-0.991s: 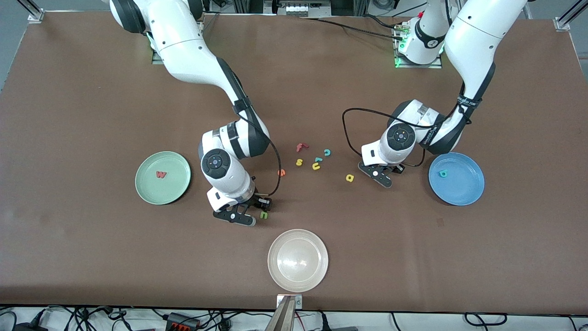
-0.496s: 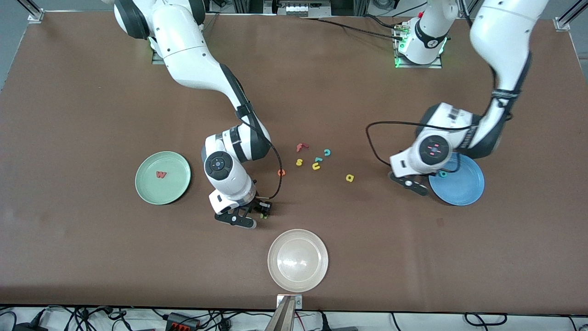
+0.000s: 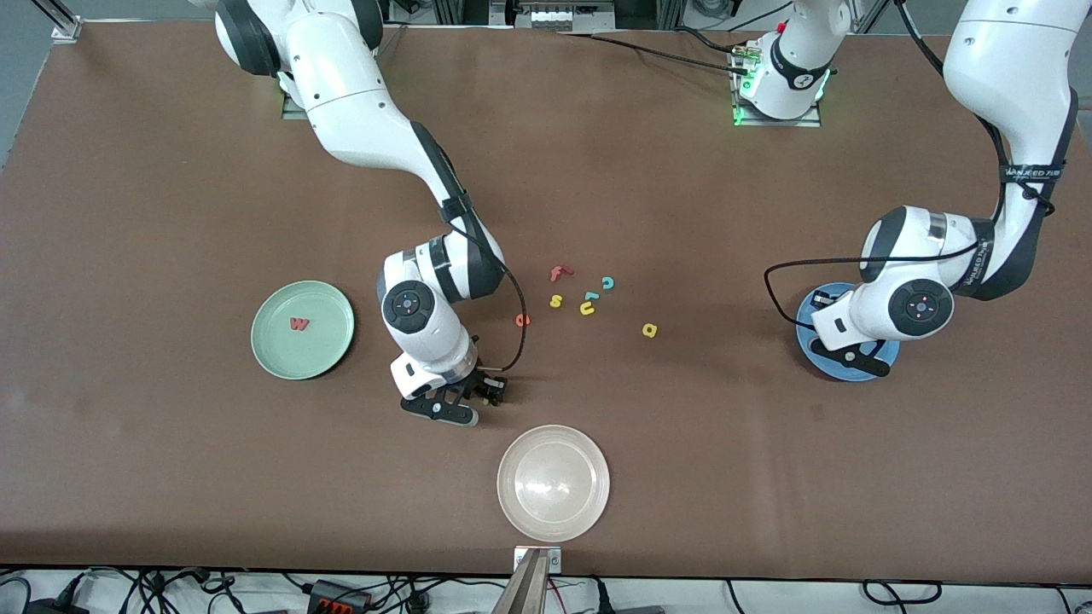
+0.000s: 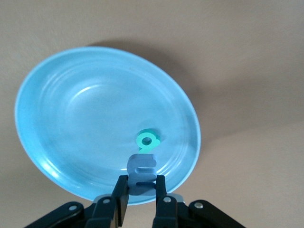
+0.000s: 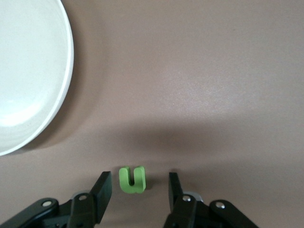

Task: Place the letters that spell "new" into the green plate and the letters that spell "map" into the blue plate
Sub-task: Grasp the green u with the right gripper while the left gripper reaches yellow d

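Letters being sorted between three round plates on a brown table

The small blue foam m [image 4: 141, 172] is held pinched in the left gripper [image 4: 141, 190] over the medium-blue plate [image 4: 57, 133], where the teal p [image 4: 147, 140] lies; the right gripper [image 5: 140, 190] is set low with fingers parted around the green foam n [image 5: 132, 179], near the whitish-beige plate [image 5: 28, 71]; the red w [image 3: 299, 323] lies in the pale mint-green plate [image 3: 277, 358]
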`<state>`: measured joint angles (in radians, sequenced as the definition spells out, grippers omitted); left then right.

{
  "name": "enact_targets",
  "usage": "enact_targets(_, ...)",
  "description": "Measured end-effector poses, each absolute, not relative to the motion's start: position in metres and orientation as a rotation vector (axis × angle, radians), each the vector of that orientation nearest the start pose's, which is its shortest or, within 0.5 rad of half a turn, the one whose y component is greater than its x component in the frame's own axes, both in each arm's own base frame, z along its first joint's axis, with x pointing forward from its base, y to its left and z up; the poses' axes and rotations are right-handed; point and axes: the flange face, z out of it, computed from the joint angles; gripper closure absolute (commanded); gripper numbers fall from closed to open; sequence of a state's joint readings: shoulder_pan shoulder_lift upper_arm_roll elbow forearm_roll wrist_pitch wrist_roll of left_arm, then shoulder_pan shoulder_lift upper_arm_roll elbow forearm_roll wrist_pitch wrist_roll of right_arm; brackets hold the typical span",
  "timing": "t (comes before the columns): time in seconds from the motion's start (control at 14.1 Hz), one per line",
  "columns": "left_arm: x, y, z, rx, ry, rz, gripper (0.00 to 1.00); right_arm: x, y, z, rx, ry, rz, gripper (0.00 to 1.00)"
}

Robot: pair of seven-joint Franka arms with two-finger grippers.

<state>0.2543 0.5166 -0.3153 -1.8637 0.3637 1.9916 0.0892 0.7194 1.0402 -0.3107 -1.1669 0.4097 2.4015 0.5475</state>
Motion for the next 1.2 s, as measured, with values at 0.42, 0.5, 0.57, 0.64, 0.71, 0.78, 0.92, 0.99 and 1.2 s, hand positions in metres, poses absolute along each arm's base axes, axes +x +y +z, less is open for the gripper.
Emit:
enact_targets(0.42, 0.582, 0.043, 0.204, -2.958, 0.406, 0.551, 0.00, 0.678, 0.395, 0.181, -2.949, 0.309, -0.296, 0.50)
enact_targets(0.5, 0.583, 0.039, 0.207, -2.958, 0.416, 0.547, 0.00, 0.677, 0.397, 0.179, -2.951, 0.302, -0.297, 0.50)
enact_targets(0.57, 0.585, 0.028, 0.211, -2.959, 0.441, 0.540, 0.00, 0.677, 0.399, 0.179, -2.951, 0.298, -0.299, 0.54)
enact_targets(0.64, 0.588, 0.009, 0.217, -2.960, 0.478, 0.532, 0.00, 0.677, 0.399, 0.180, -2.950, 0.296, -0.301, 0.59)
enact_targets(0.71, 0.591, -0.014, 0.227, -2.961, 0.511, 0.518, 0.00, 0.677, 0.399, 0.180, -2.951, 0.294, -0.302, 0.62)
enact_targets(0.78, 0.595, -0.041, 0.238, -2.965, 0.526, 0.490, 0.00, 0.677, 0.399, 0.180, -2.951, 0.291, -0.303, 0.68)
enact_targets(0.92, 0.599, -0.098, 0.257, -2.980, 0.460, 0.417, 0.00, 0.677, 0.399, 0.179, -2.955, 0.270, -0.306, 0.73)
enact_targets(0.99, 0.598, -0.126, 0.263, -2.985, 0.402, 0.389, 0.00, 0.677, 0.399, 0.179, -2.956, 0.268, -0.308, 0.73)
enact_targets(1.2, 0.587, -0.201, 0.261, -2.989, 0.314, 0.335, 0.00, 0.678, 0.399, 0.179, -2.956, 0.263, -0.316, 0.74)
